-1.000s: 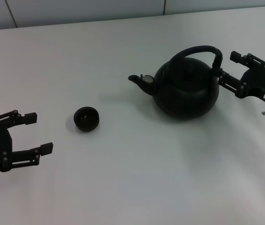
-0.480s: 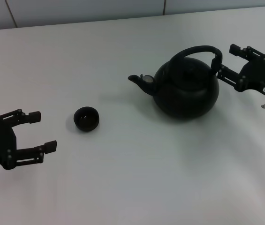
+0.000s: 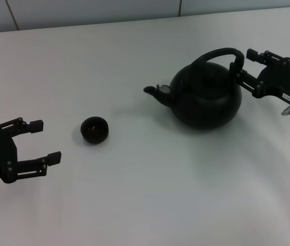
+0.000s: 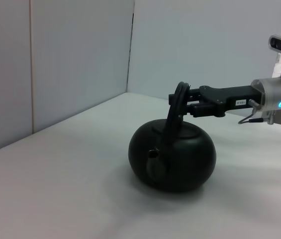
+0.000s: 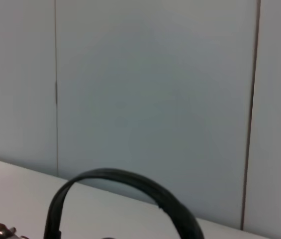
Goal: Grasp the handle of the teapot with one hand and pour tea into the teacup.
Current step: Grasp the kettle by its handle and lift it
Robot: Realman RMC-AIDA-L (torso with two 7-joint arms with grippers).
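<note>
The glossy black teapot (image 3: 206,100) stands on the white table (image 3: 150,195), right of centre, with its spout pointing left. Its arched handle (image 3: 214,53) rises over the lid. My right gripper (image 3: 241,60) reaches in from the right and is closing on the handle's right end. The left wrist view also shows the teapot (image 4: 172,154), the handle (image 4: 172,114) and the right gripper (image 4: 182,99) closing on it. The handle's arch shows in the right wrist view (image 5: 130,180). The small dark teacup (image 3: 94,129) sits left of centre. My left gripper (image 3: 46,140) is open and empty, left of the cup.
A pale panelled wall (image 3: 93,10) runs along the table's far edge. Bare table lies between cup and teapot.
My right gripper has moved left onto the handle's right end. The teapot has shifted slightly to the right. My left gripper has drifted a little to the right.
</note>
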